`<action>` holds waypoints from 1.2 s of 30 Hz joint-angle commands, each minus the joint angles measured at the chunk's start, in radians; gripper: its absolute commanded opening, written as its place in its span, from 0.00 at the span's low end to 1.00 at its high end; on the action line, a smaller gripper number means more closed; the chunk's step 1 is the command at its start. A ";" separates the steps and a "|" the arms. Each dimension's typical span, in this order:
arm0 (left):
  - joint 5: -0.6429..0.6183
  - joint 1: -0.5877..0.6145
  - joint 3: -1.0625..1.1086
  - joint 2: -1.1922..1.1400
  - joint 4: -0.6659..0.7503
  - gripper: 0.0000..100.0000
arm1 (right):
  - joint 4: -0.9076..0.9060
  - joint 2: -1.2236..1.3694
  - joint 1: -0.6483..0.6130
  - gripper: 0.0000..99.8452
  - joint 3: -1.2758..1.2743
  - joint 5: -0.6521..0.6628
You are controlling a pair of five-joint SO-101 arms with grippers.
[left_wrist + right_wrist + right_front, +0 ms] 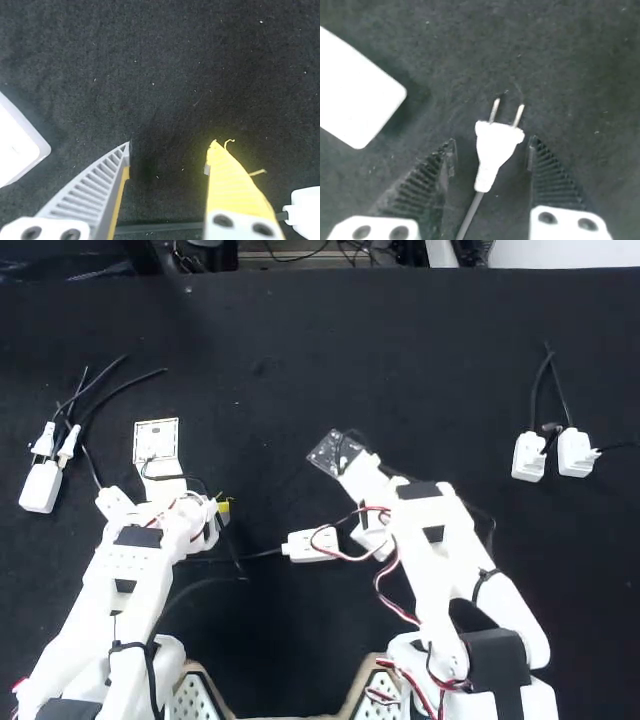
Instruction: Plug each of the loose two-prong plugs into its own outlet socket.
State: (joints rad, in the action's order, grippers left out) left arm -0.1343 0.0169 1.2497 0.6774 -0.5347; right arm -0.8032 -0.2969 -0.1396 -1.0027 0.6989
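- The right gripper (491,143) points down at the table (400,360) with its fingers spread wide and nothing gripped.
- A plug (493,145) lies flat between the fingers, touching neither. Its two prongs point away from the wrist and its cord trails back beneath the gripper.
- From above, this plug sits about mid-table, a little toward the near edge, under the right arm.
- A socket (357,100) rests near the plug, off to one side of the prongs rather than in line with them.
- The step in hand looks like the pickup.
  - Come straight down and close on the broad body of the plug, not on its narrow neck or the cord.
  - Keep the fingers square to the plug's sides, so the prongs stay level and stick out clear of the fingertips.
  - Once held, the plug will likely need turning to face the socket.
- The left gripper (170,145) is also open and empty, over bare cloth left of the socket. It could steady the socket against sliding during the push.
- Two loose plugs (55,443) wait by the left edge beside a white block (40,488).
- Two more blocks (528,457) with cords sit near the right edge; I cannot tell whether they are already mated.
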 commanded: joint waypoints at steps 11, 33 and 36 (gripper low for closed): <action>-0.006 0.010 -0.004 0.029 0.014 0.24 | 0.028 -0.045 0.009 0.02 0.001 0.078; -0.006 0.010 -0.004 0.029 0.017 0.24 | -0.075 -0.081 0.087 0.04 0.064 0.038; -0.006 0.010 -0.004 0.029 0.015 0.24 | -0.077 -0.082 0.087 0.15 0.068 -0.005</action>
State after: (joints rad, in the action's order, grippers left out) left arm -0.1343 0.0169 1.2497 0.6774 -0.5347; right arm -0.9076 -0.3337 -0.0568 -0.9398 0.7557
